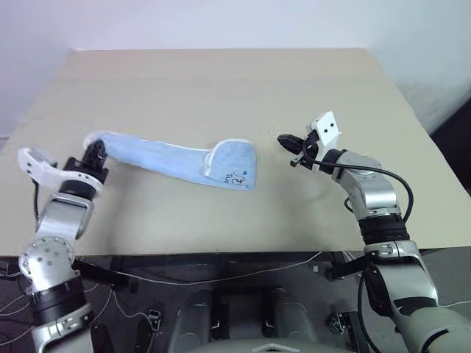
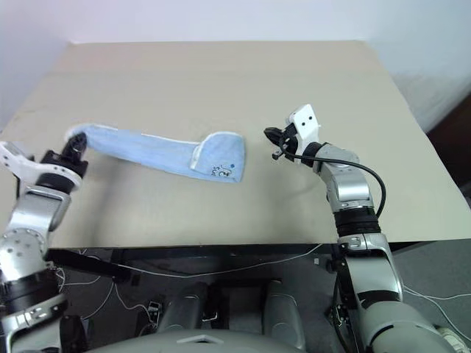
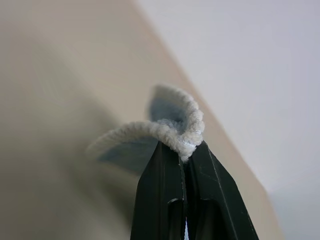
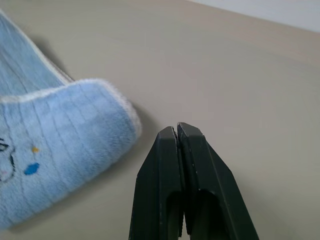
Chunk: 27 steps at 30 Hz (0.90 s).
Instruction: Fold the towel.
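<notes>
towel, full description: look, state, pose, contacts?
The towel is light blue terry cloth with white stitched edging, lying as a long narrow strip across the tan table. Its end toward the robot's right is folded back over itself, showing a small dark printed mark with blue dots. The other end is lifted and pinched in the shut left claw. The right claw is shut beside the folded end, not touching it.

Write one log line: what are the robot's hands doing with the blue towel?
left gripper: shut on towel end | right gripper: shut, empty, beside folded end | towel: on table
</notes>
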Tool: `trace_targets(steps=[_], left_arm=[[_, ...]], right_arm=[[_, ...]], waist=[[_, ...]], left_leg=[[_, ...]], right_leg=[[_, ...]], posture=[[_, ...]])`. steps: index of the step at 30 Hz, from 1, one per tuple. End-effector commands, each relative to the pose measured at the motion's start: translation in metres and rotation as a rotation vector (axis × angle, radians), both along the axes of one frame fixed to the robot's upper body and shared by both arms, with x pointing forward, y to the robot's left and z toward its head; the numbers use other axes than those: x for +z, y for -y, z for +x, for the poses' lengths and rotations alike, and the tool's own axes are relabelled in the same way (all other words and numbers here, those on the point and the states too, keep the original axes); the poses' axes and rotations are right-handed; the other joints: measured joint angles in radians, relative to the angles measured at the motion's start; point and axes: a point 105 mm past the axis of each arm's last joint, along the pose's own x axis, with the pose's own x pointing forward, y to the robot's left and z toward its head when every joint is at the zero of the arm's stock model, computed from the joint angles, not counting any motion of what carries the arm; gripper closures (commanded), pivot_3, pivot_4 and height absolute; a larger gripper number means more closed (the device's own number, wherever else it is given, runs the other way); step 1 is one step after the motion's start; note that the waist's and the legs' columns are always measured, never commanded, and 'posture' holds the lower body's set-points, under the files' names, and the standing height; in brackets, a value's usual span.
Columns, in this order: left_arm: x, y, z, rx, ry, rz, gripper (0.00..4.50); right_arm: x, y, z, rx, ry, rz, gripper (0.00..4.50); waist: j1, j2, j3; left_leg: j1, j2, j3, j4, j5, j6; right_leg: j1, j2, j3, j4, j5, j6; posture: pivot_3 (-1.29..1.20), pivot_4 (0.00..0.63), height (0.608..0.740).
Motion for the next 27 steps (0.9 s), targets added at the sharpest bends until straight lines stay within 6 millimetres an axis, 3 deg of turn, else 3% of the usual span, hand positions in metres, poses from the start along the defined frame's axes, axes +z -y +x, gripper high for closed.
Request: trace_targets(steps=[1,5,7,13,15,19,27], left_arm=[[0.033,0.043,0.006,-0.174,0.127,0.196,4.46],[0.039,0.113,0.006,-0.437,0.215,0.417,4.46],[0.037,0.139,0.004,-0.529,0.244,0.492,4.46],[0.027,0.209,0.006,-0.729,0.286,0.601,4.46],[0.021,0.223,0.007,-0.768,0.275,0.632,4.46],[-0.005,0.24,0.012,-0.818,0.198,0.738,4.46],[-0.031,0.23,0.012,-0.84,0.106,0.82,4.46]], right_arm=[[0.012,0.003,-0.002,-0.016,0.049,0.028,4.42],[0.01,0.008,-0.003,-0.043,0.046,0.033,4.42],[0.01,0.011,-0.003,-0.056,0.046,0.035,4.42],[0.007,0.016,-0.009,-0.08,0.043,0.038,4.42],[0.006,0.017,-0.01,-0.086,0.042,0.038,4.42],[0.006,0.02,-0.014,-0.099,0.041,0.038,4.42],[0.006,0.024,-0.017,-0.109,0.04,0.032,4.42]], waist=[[0.002,0.0,0.0],[0.0,0.0,0.0],[-0.002,0.0,0.0],[-0.002,0.001,0.001],[-0.001,0.001,0.001],[-0.002,0.001,0.001],[-0.002,0.001,0.001]], left_leg=[[0.0,0.0,0.0,0.0,0.0,-0.001],[-0.001,-0.001,0.001,0.0,-0.001,-0.001],[-0.001,-0.001,0.001,-0.001,-0.001,0.0],[-0.001,0.0,0.002,-0.002,0.002,0.001],[-0.001,0.0,0.002,-0.002,0.002,0.001],[-0.001,0.0,0.002,-0.002,0.002,0.001],[-0.001,0.001,0.001,-0.002,0.002,0.001]], right_leg=[[0.0,0.0,0.0,-0.001,0.0,0.0],[0.001,-0.001,0.0,-0.003,0.001,0.001],[0.001,0.0,0.0,-0.005,0.002,0.003],[0.001,0.003,0.0,-0.005,0.002,0.004],[0.001,0.003,0.0,-0.005,0.002,0.004],[0.001,0.003,0.0,-0.005,0.002,0.004],[0.001,0.003,0.001,-0.005,0.002,0.004]], posture=[[0.0,0.15,0.74],[0.0,0.15,0.74],[0.0,0.15,0.74],[0.0,0.15,0.74],[0.0,0.15,0.74],[0.0,0.15,0.74],[0.0,0.15,0.74]])
